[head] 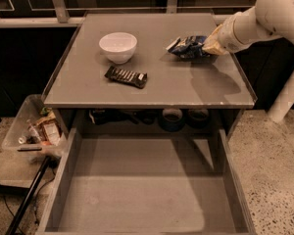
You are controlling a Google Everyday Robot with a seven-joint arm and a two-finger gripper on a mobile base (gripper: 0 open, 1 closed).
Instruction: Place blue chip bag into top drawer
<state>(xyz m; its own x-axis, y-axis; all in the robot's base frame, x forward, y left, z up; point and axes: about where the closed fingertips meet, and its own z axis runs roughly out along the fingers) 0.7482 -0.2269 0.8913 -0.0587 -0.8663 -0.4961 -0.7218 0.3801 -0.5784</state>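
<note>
Plainly, the bag [187,47] is a light thing of crinkled foil, soft and likely puffed with air, so weight should be no trouble, though the slick skin may slide and its contents would crush under a hard squeeze. It lies toward the back right of the table [186,89], well apart from the bowl [118,46] and the bar [126,76]. The gripper [211,42] is at the bag's right end, touching it or very nearly so; whether it has closed on the foil I cannot tell. A good hold, in my judgement, is on that crimped end seam (flat, stiffer than the belly, and less apt to slip), pinched firmly but not deep into the body. The drawer [63,180] stands pulled out below the table's front edge, well apart from the bag, which may sag and swing from one end when carried there.
</note>
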